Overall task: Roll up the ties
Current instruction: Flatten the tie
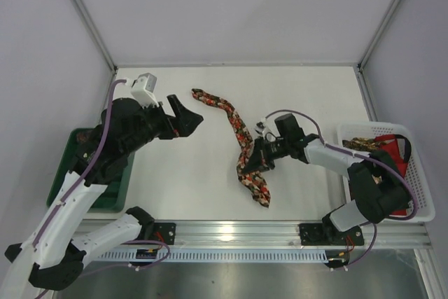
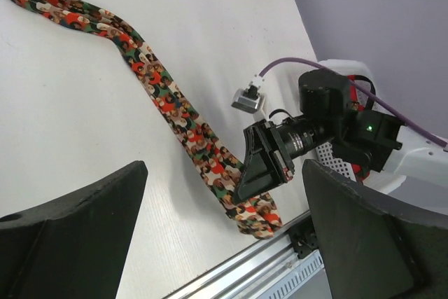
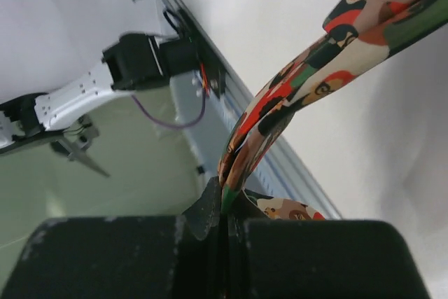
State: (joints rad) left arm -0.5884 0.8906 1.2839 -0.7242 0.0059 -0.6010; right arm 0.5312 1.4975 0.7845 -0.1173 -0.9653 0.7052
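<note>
A white table (image 1: 175, 180) sits between pale grey walls (image 1: 238, 5), an aluminium rail (image 1: 238, 230) along its near edge.

We see 1 tie (image 1: 234, 127) snaking across the white table (image 1: 315, 96) from far left toward the near edge. The right gripper (image 1: 252, 164) pinches it close to its near end. The left gripper (image 1: 186, 118) hangs spread wide, high above the table, not touching. A green bin (image 1: 115, 194) sits at left, and a white basket (image 1: 421, 181) at right.
</note>
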